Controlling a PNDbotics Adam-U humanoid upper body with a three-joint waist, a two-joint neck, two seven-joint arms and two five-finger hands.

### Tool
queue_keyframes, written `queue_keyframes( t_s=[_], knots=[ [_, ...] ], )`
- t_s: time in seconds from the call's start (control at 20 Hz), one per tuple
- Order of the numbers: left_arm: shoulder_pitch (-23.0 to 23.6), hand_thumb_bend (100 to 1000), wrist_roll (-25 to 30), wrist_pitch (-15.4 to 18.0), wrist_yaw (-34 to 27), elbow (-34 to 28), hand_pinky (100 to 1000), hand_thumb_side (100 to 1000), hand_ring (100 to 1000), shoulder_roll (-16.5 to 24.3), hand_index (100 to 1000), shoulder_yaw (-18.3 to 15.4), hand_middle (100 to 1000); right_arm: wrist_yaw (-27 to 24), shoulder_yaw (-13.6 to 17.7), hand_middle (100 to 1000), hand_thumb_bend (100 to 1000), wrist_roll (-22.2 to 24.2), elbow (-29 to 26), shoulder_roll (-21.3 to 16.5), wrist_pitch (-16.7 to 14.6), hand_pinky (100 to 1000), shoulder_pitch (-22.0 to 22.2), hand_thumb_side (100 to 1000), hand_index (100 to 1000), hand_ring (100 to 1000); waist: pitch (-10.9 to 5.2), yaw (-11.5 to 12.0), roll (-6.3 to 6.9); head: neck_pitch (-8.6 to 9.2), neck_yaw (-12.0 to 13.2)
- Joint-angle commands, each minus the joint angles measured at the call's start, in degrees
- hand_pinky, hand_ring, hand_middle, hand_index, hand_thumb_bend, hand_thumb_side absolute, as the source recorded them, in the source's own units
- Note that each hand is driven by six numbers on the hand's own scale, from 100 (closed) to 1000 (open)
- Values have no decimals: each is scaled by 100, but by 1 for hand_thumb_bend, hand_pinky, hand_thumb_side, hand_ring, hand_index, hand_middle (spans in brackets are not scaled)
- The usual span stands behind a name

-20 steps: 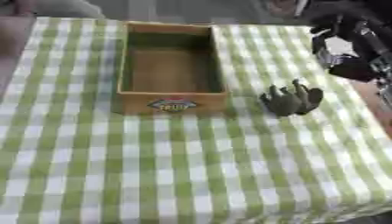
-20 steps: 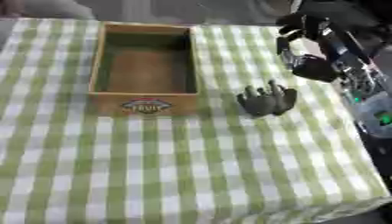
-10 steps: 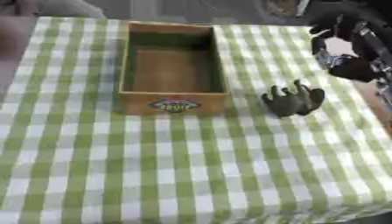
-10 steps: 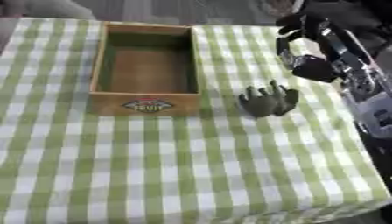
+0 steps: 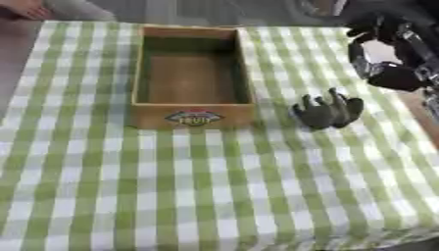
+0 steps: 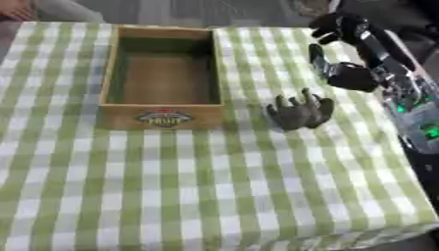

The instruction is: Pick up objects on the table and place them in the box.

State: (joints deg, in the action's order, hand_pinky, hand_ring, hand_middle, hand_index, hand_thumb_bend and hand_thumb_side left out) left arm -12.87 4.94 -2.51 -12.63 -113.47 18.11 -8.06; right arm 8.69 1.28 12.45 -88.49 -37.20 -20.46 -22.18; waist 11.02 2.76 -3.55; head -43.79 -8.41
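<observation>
One dark, blurred object [image 6: 298,112] beside wooden box [image 6: 163,77], shape unclear; right hand [image 6: 341,73] near worktop's [image 6: 197,186] right edge, fingers spread open, holding nothing.

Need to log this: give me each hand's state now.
Left hand: not in view.
Right hand: above the dark toy, holding nothing; fingers spread open.

Right hand [image 6: 347,73] still near dark figure [image 6: 299,112] (untouched).
</observation>
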Motion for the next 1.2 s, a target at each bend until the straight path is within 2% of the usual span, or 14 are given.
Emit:
queue_keyframes(
  t_s=[0.05, 0.1, 0.15, 0.3, 0.5, 0.6, 0.85, 0.95, 1.2],
  knots=[
    [-33, 100, -6, 22, -22, -112, 548, 638, 661, 59, 574, -50, 550, 404, -21, 832, 100, 377, 103, -424, -319, 790, -87, 280, 834, 853, -73, -1, 18, -33, -11],
    [-32, 100, -4, 21, -22, -112, 548, 638, 661, 61, 574, -49, 550, 544, -51, 836, 100, 516, 170, -490, -436, 794, -94, 280, 837, 857, -75, 3, 17, -33, -11],
    [-30, 100, -3, 19, -22, -112, 548, 638, 661, 63, 574, -48, 550, 707, -89, 880, 100, 672, 233, -577, -561, 840, -104, 280, 867, 902, -77, 9, 11, -33, -13],
    [-23, 100, 0, 13, -21, -112, 548, 639, 661, 68, 574, -47, 550, 1142, -148, 903, 100, 1054, 397, -751, -887, 867, -151, 285, 883, 927, -83, 19, -4, -33, -19],
    [-22, 100, 8, 10, -18, -112, 548, 640, 661, 72, 574, -43, 550, 1653, -192, 923, 168, 1325, 569, -862, -1140, 896, -233, 293, 884, 953, -83, 33, -19, -33, -21],
    [-23, 100, 10, 10, -19, -112, 549, 641, 662, 72, 574, -43, 550, 1844, -209, 928, 201, 1348, 677, -848, -1192, 903, -279, 303, 877, 959, -82, 40, -19, -33, -24],
    [-25, 100, 17, 14, -24, -112, 549, 641, 662, 70, 573, -38, 550, 2439, -282, 980, 277, 1251, 997, -756, -1248, 995, -399, 320, 824, 1000, -80, 67, -7, -33, -26],
    [-25, 100, 20, 14, -26, -112, 549, 641, 662, 70, 573, -37, 550, 2693, -299, 995, 292, 1150, 1134, -715, -1255, 1000, -436, 313, 787, 1000, -80, 74, -5, -33, -29],
    [-29, 100, 26, 15, -32, -112, 549, 642, 662, 71, 573, -34, 550, 3191, -353, 1000, 320, 866, 1461, -641, -1281, 1000, -505, 299, 785, 1000, -81, 84, -7, -33, -32]
  ],
)
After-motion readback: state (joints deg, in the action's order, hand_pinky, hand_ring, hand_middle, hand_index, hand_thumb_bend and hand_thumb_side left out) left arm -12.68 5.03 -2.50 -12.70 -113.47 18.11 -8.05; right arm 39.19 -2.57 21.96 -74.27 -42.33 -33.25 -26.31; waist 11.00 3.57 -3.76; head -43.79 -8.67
